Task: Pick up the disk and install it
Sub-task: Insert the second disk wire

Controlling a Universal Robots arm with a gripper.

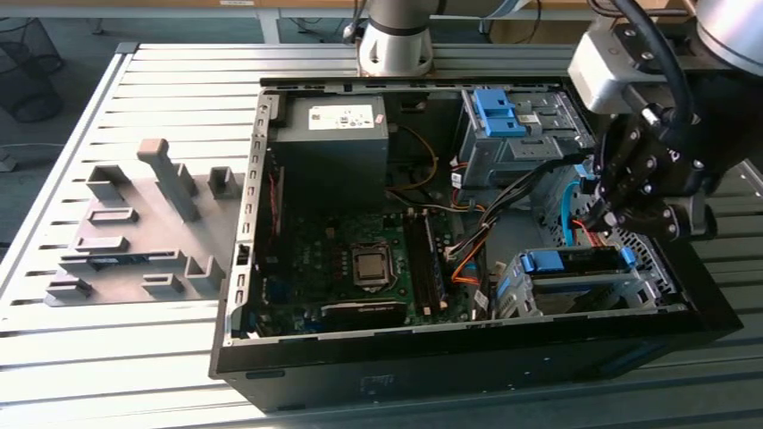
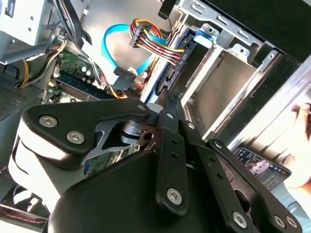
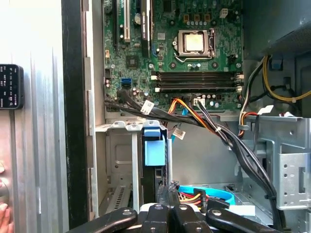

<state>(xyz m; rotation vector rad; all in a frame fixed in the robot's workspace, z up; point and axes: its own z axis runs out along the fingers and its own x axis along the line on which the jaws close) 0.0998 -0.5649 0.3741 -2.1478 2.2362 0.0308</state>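
Observation:
The disk lies in its blue carrier inside the silver drive cage at the front corner of the open computer case, on the exterior view's right. My gripper hangs just above and slightly to the right of that cage. In both wrist views its black fingers are pressed together with nothing between them. The first wrist view shows the carrier's blue tab edge-on in the bay, with the fingertips right at the disk's near edge. I cannot tell whether they touch it. The blue carrier edge lies just past the fingertips.
In the case there are a dark-grey box with a white sticker, the motherboard, loose cables and a second cage with a blue carrier. A grey fixture block sits on the slotted table. A person's hand is nearby.

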